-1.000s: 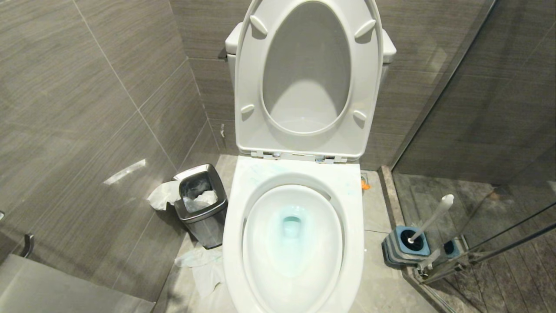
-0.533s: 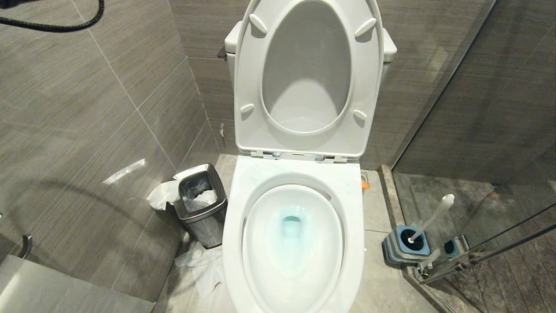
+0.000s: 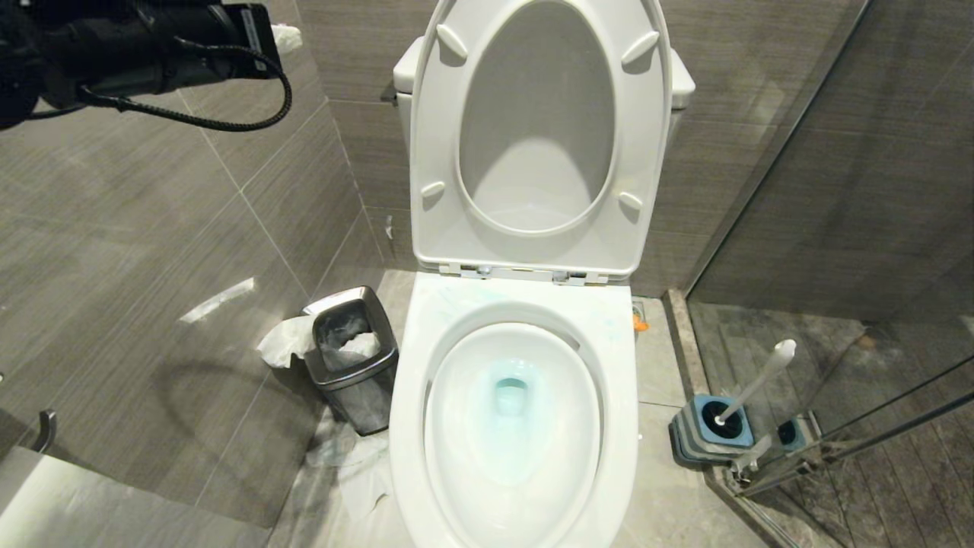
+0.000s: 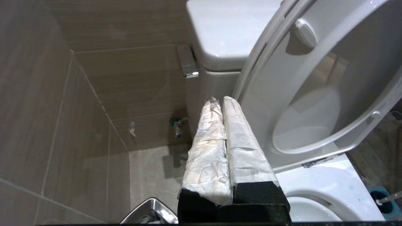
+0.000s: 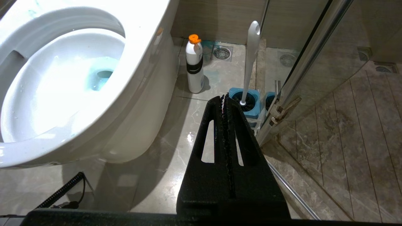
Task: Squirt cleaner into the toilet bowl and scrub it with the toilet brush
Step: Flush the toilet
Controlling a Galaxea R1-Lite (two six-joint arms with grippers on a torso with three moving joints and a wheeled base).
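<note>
The white toilet bowl (image 3: 533, 472) stands open with seat and lid raised. Pale turquoise cleaner (image 3: 496, 378) tints the porcelain around the drain, and faint streaks mark the rim. The toilet brush (image 3: 761, 373) leans in its blue-and-grey holder (image 3: 704, 438) on the floor to the right. My left gripper (image 3: 285, 34) is high at the upper left, shut and empty, its white-wrapped fingers (image 4: 241, 141) pointing towards the tank's side below the chrome flush lever (image 4: 187, 61). My right gripper (image 5: 223, 95) hangs low beside the bowl (image 5: 62, 84), shut and empty, short of the brush (image 5: 251, 56).
A white bottle with an orange cap (image 5: 194, 64) stands on the floor between bowl and brush holder. A steel waste bin (image 3: 354, 365) with tissue sits left of the toilet, and crumpled paper (image 3: 358, 472) lies before it. A glass shower partition (image 3: 837, 228) bounds the right side.
My left arm has come down into the head view at the upper left; a second ago it was out of sight, then only its cable showed. The toilet and the brush have not moved.
</note>
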